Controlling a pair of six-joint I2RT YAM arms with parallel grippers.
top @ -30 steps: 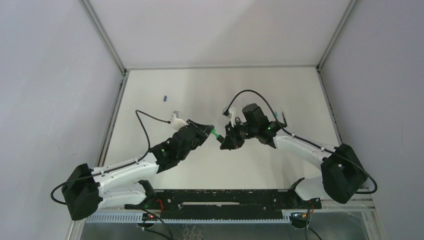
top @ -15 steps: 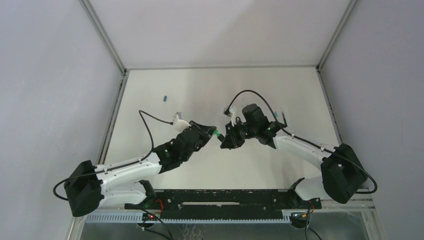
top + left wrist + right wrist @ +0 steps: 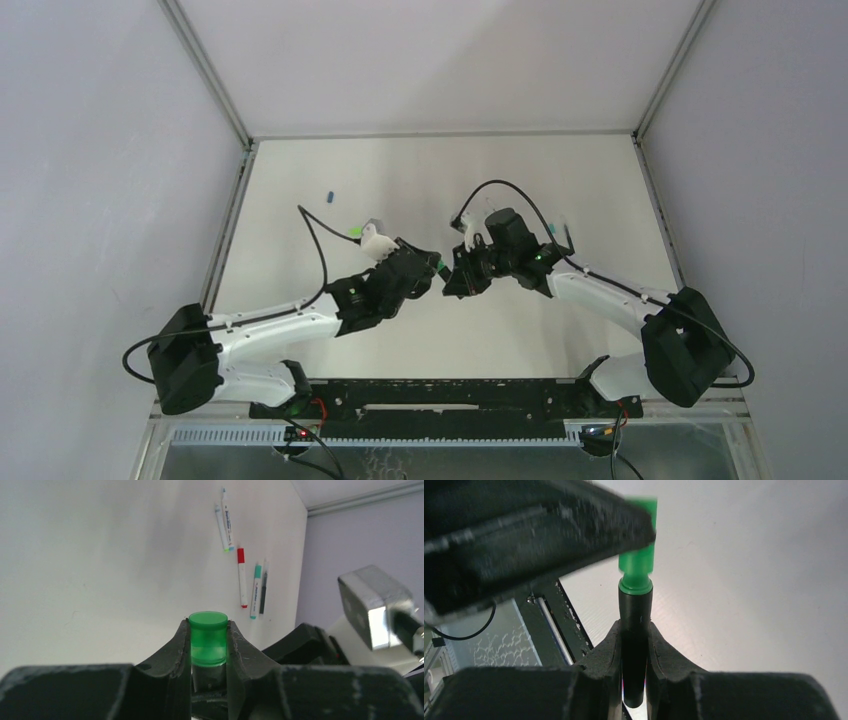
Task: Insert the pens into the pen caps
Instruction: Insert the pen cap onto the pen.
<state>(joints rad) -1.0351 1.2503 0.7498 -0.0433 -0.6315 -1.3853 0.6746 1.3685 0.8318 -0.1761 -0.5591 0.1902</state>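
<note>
The left arm has swung in toward the middle since a second ago. It has brought the left gripper (image 3: 436,267) closer to the right gripper (image 3: 456,277), with a small gap still between them, while the right arm has hardly shifted. The swing has also uncovered a bright green speck (image 3: 355,232) on the table (image 3: 400,170), too small to tell what it is. From above, the two grippers nearly meet over the middle of the table, but what they carry is only a dot of green there. A blue cap (image 3: 329,196) lies alone toward the far left, well apart from both. The left wrist view shows that gripper's jaws drawn in narrow on a green cap (image 3: 208,639), whose flat round end stands above the fingertips. Only this view shows the loose row of pens far across the table: two white pens (image 3: 227,522) side by side, a red-ended pen (image 3: 242,577), a teal-ended pen (image 3: 255,592) and a thin dark pen (image 3: 263,586) just beside it. The right wrist view gives the other half. Its jaws are clamped narrow on a black marker (image 3: 634,625) held upright. The marker's green front end reaches up to the cap, which the blurred left finger partly hides. Whether it is pushed fully home cannot be told.
</note>
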